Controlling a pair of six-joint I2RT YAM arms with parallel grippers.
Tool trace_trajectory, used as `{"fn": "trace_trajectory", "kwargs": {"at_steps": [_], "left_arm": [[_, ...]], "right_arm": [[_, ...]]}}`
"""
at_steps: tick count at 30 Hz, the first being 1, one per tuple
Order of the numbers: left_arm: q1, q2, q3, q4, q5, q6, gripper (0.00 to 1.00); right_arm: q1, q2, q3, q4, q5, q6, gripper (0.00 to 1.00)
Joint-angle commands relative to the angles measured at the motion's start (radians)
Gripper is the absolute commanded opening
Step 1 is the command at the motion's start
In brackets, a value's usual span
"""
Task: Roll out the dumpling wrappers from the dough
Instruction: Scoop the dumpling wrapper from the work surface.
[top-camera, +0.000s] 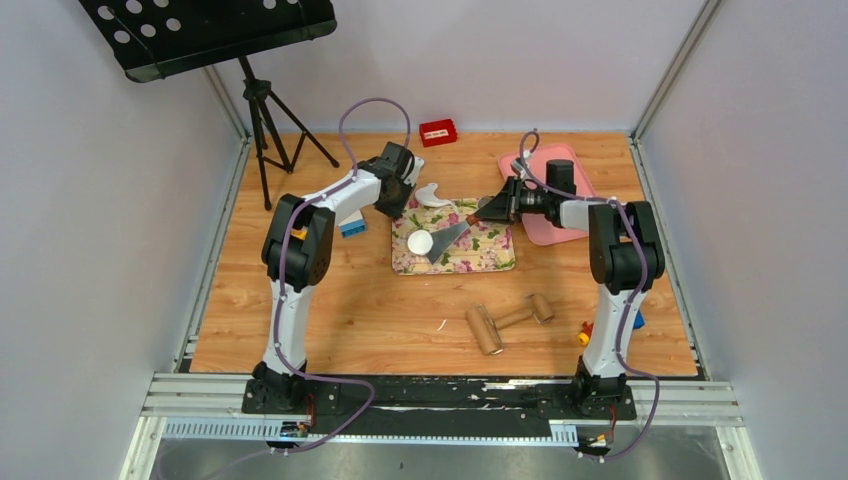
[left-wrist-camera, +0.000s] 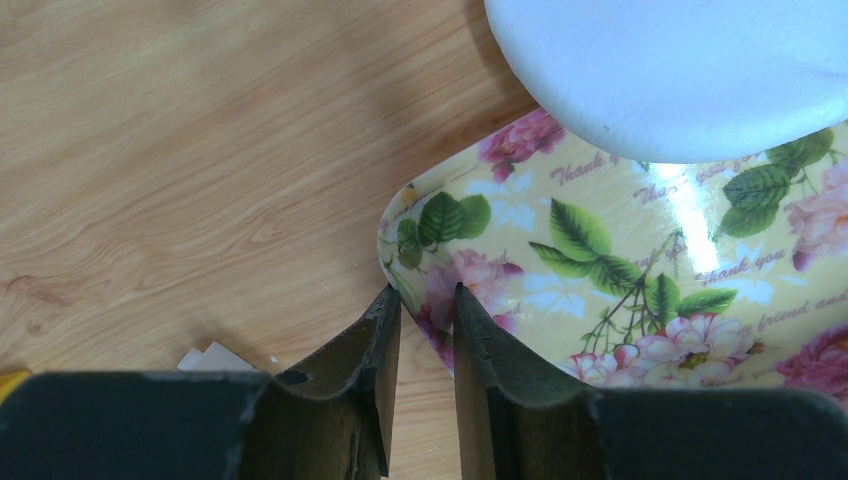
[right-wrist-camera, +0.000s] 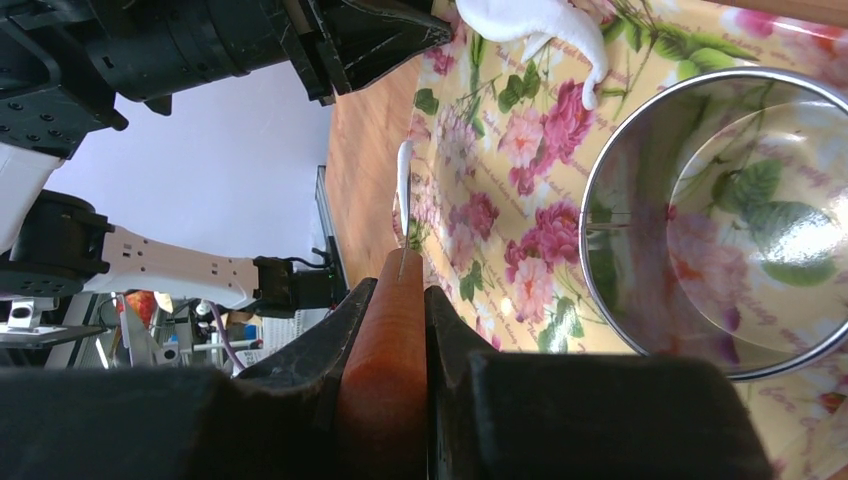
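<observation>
I am gripping a scraper (top-camera: 448, 240) in the right pincer (right-wrist-camera: 398, 292); the floral tray (top-camera: 482, 252) is carrying dough (top-camera: 432, 194); the left pincer (left-wrist-camera: 428, 300) is hanging ajar, empty.

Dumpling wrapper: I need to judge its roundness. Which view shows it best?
Top external: the wrapper shows its full round face over the floral mat. Right wrist catches only a thin white edge; left wrist misses it, showing the dough scrap instead.

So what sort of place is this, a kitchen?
Probably a robot test cell, not a kitchen: a left arm and right arm bolted to a rail, plain grey walls boxing in the table, a music stand.
</observation>
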Motion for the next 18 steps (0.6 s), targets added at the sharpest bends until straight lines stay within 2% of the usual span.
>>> {"fn": "trace_trajectory", "kwargs": {"at_steps": [1,3,9,12,15,18], "left_arm": [[-0.022,0.006,-0.016,-0.065,0.026,-0.01,0.32],[-0.02,0.003,-0.011,-0.069,0.026,-0.006,0.33],[-0.001,-0.017,0.007,-0.078,0.034,-0.003,0.57],[0.018,-0.026,0.019,-0.086,0.037,-0.003,0.63],[0.039,-0.039,0.032,-0.097,0.048,0.026,0.75],[0.055,-0.061,0.05,-0.111,0.087,0.052,0.93]], "right_arm": [[-0.016,-0.023,0.004,0.067,-0.061,0.029,0.0],[-0.03,-0.062,0.006,0.05,-0.068,0.018,0.0],[-0.131,-0.242,-0.006,-0.085,-0.096,-0.054,0.0],[-0.2,-0.306,-0.035,-0.109,-0.119,-0.041,0.0],[-0.297,-0.353,-0.056,-0.115,-0.121,-0.029,0.0],[-0.386,-0.385,-0.067,-0.115,-0.102,-0.003,0.0]]}}
